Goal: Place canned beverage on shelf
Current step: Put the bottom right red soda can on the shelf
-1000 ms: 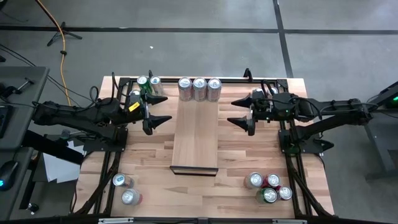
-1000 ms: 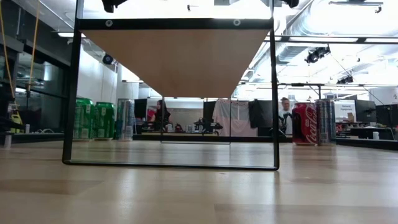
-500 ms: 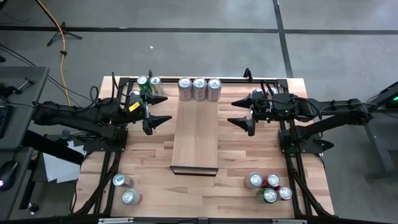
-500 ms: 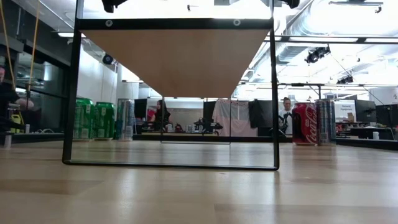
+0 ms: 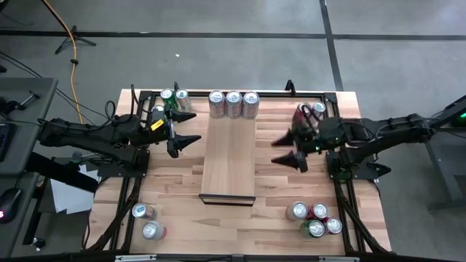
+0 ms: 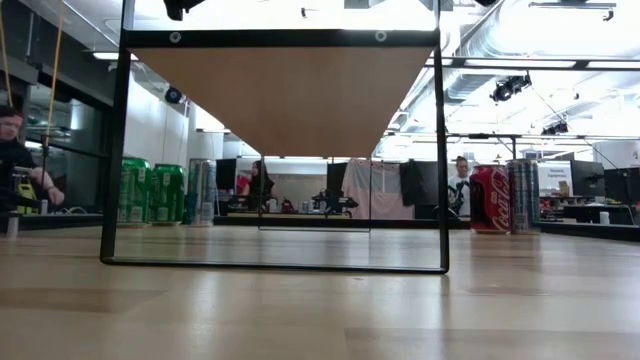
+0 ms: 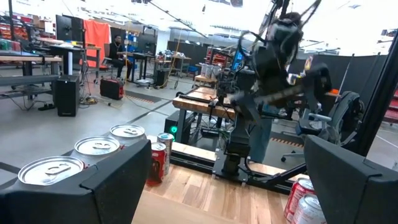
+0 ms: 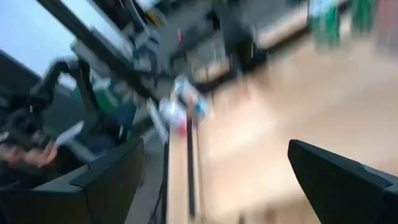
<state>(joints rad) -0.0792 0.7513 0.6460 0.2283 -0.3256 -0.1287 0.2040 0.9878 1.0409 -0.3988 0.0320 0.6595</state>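
cans: three silver ones (image 5: pixel 233 104) stand in a row at the far end of the shelf (image 5: pixel 228 164), the long pale board lying down the middle of the surface (image 5: pixel 178 207). the rest of the board is bare. in the left wrist view the same three tops (image 7: pixel 94 153) line up just beyond that arm's own dark finger.

other cans sit off the shelf. a small cluster with green ones (image 5: pixel 173 99) stands at the far left corner, and two cans (image 5: pixel 148 221) stand near the front left edge. a group of silver, red and green cans (image 5: pixel 314 217) stands at the front right, and a can (image 5: pixel 317 108) shows by the far right frame. in the low view, green cans (image 6: pixel 151 192) show on the left and a red one (image 6: pixel 490 199) on the right, under the raised board.

the left claw (image 5: pixel 186 137) hangs just left of the shelf with its fingers spread wide and nothing between them. the right claw (image 5: pixel 289 150) is spread too, and empty.

since a second ago the right claw has pulled back from the far end of the shelf toward the front, and now sits lower along the shelf's right side, angled. the left claw has not moved. the cans stand as they did. a person (image 6: pixel 18 160) has come into the left edge of the low view.
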